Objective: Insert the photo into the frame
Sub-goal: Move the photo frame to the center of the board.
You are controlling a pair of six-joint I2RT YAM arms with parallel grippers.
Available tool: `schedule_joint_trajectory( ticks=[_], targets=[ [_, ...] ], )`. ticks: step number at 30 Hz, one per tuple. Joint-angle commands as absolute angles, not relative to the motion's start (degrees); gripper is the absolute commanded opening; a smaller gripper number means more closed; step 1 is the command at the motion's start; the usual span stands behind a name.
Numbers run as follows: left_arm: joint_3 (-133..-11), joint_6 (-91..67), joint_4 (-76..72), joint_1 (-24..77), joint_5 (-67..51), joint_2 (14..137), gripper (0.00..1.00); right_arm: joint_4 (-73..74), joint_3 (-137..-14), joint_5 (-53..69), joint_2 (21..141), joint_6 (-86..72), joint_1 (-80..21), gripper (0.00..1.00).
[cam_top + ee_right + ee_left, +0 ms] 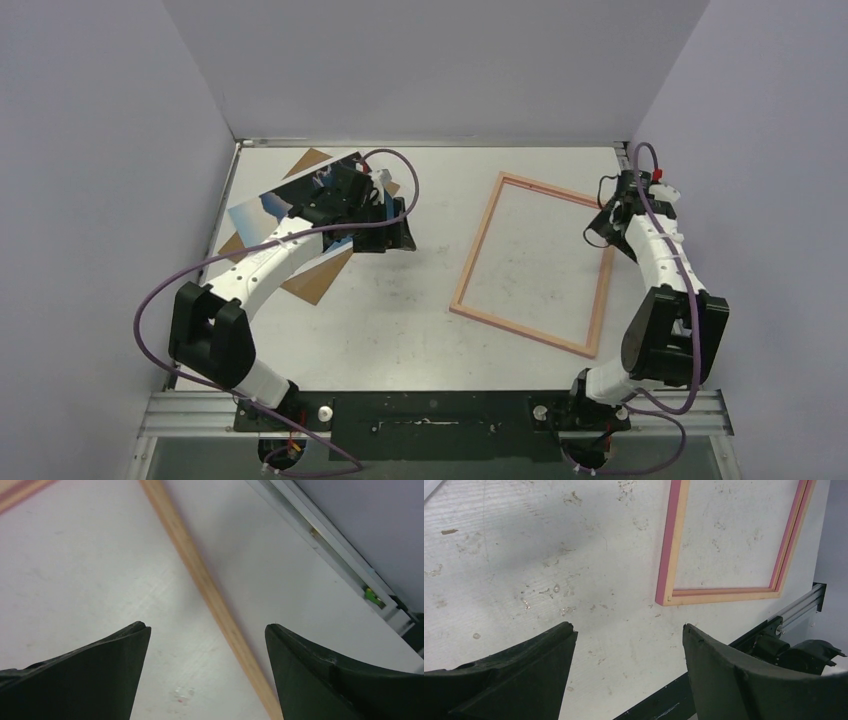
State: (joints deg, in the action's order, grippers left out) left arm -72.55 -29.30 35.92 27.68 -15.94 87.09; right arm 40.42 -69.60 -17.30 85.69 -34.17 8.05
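Lying flat right of centre in the overhead view, the frame [478, 243] has the right gripper [603, 222] at its far right corner. The left gripper [400, 232] hangs between the frame and the photo [255, 214], which rests on a brown panel [315, 283], partly under the left arm. The left wrist view shows spread, empty jaws facing the frame's pink-edged corner. The right wrist view shows jaws wide apart over one wooden rail, gripping nothing.

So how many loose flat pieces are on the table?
3: the photo at far left, the brown backing panel beneath it, the frame right of centre. The left arm could hide more.
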Motion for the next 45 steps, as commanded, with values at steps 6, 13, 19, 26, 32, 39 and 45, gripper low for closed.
schedule_joint_trajectory(
  ticks=[6, 13, 19, 26, 32, 39, 45],
  targets=[
    [-69.42, -30.85, 28.59, 29.26, -19.43, 88.52, 0.77, 45.70, -66.72, -9.99, 88.34, -27.40, 14.22, 0.87],
    [-68.38, -30.40, 27.45, 29.88, -19.86, 89.14, 0.77, 45.67, -66.85, -6.90, 92.97, -26.59, 15.64, 0.83],
    [-69.14, -29.14, 28.47, 29.88, -19.21, 89.65, 0.77, 46.46, -69.34, -7.63, 98.21, -25.35, 15.64, 0.79],
    [-70.05, -28.06, 29.03, 29.88, -18.91, 90.24, 0.74, 45.74, -70.43, -4.35, 102.20, -24.99, 15.64, 0.60],
    [-72.35, -27.83, 31.54, 29.84, -17.27, 92.95, 0.69, 44.16, -71.11, -1.07, 104.15, -23.62, 14.91, 0.46],
    [-75.50, -27.16, 23.59, 31.72, -21.10, 102.90, 0.69, 43.83, -71.80, -0.79, 104.25, -20.66, 10.97, 0.39],
    [-75.54, -29.19, 19.39, 33.70, -16.50, 108.24, 0.68, 42.88, -71.60, 1.80, 103.79, -18.41, 7.11, 0.35]
  ],
)
